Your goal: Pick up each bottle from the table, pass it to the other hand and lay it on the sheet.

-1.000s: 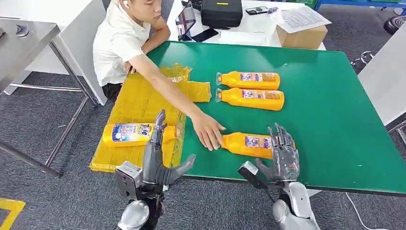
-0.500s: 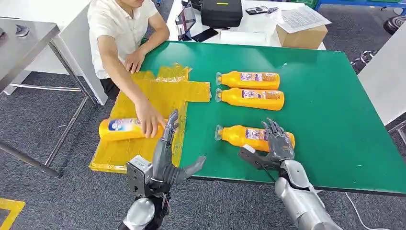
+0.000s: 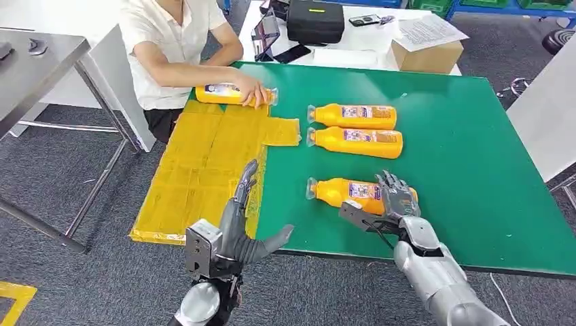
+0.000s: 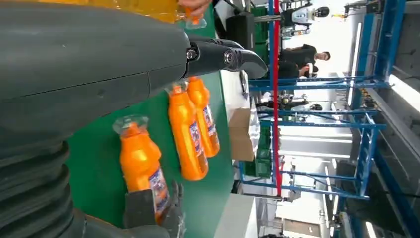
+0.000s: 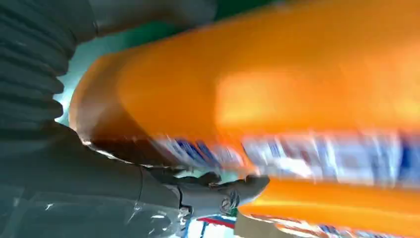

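Observation:
Three orange bottles lie on the green table [image 3: 469, 156]: two side by side at the back [image 3: 352, 115] [image 3: 354, 141] and one nearer [image 3: 339, 191]. My right hand [image 3: 396, 201] grips the near bottle's base end, fingers curled over it and thumb on its near side; the bottle still lies flat. Up close the bottle [image 5: 297, 99] presses against my right hand [image 5: 99, 178]. My left hand [image 3: 239, 221] hangs open over the front edge of the yellow sheet [image 3: 197, 163], holding nothing. The left wrist view shows the left hand [image 4: 99, 64] and the near bottle [image 4: 141, 168].
A seated person [image 3: 170, 41] at the table's far left corner holds a fourth bottle [image 3: 227, 94] at the sheet's far end. A cardboard box [image 3: 428, 53] and black case [image 3: 314, 19] stand behind. A grey metal table [image 3: 34, 61] stands left.
The person has carried the bottle from the sheet's near end to its far end. My right hand has come down and curled onto the near bottle. My left hand has barely moved.

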